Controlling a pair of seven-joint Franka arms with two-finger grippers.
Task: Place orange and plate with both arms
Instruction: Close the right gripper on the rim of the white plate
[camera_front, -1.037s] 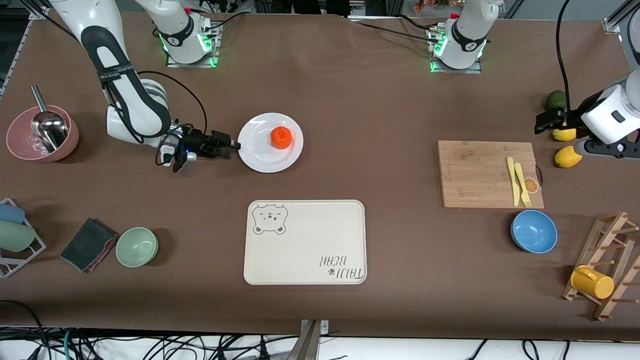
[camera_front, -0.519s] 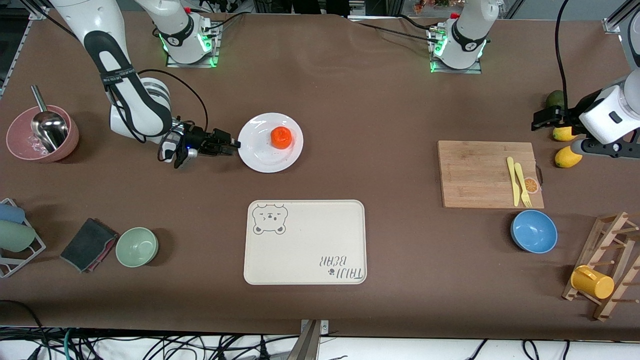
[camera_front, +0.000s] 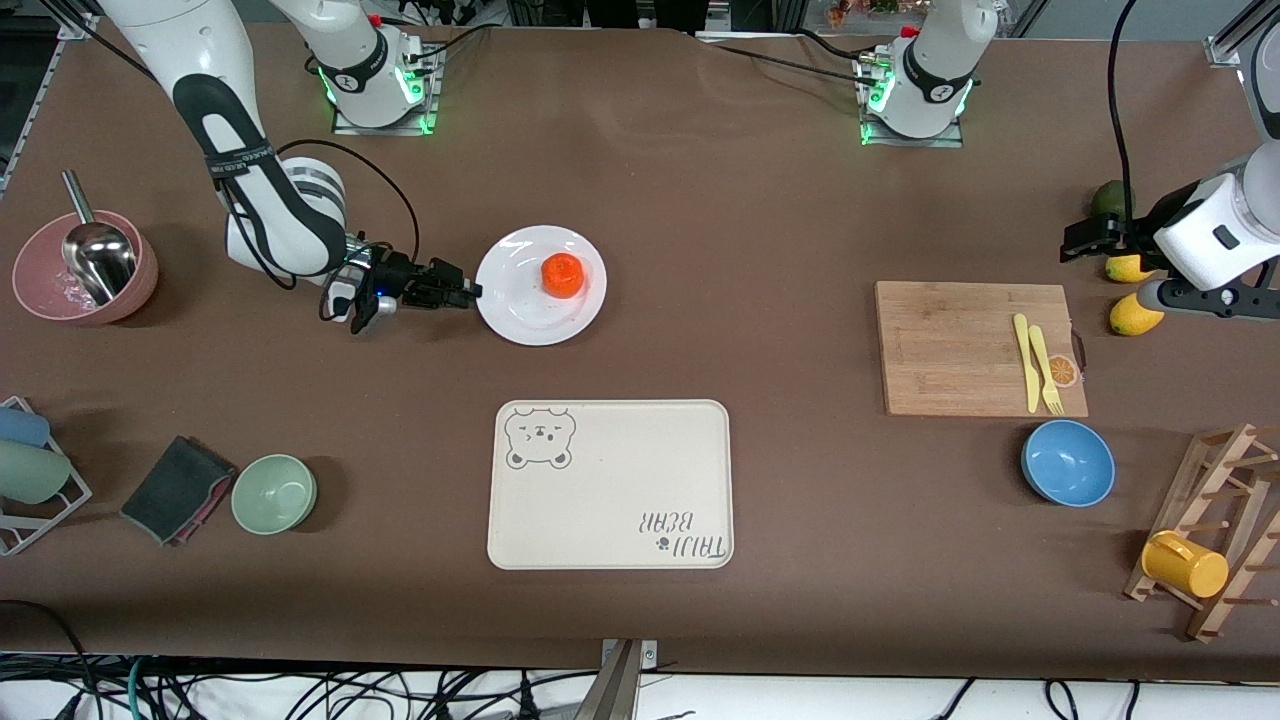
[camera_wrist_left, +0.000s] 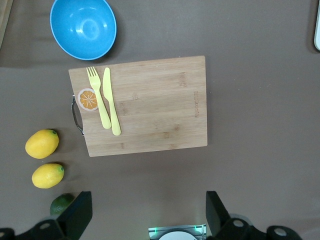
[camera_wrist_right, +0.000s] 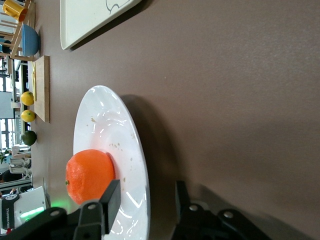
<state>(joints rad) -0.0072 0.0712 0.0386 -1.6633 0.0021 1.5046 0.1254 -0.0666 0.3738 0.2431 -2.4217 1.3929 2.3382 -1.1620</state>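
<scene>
Right gripper (camera_front: 468, 293) reaches level and low, jaws half-closed astride the plate (camera_front: 522, 312) rim. Orange (camera_front: 562, 275) sits on it. Left gripper (camera_front: 1085, 243) waits wide open over the worktop's end.

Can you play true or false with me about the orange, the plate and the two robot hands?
1. The orange sits on the plate. True.
2. The right gripper is lifting the orange up in the air. False: it is down at the plate's rim, one finger over the rim and one under it, not yet shut on it.
3. The left gripper is open and holds nothing. True.
4. The plate is on the bear tray. False: it is on the brown table, farther from the front camera than the tray.
5. The left gripper hangs over the green bowl. False: it waits over the table by the lemons.
</scene>
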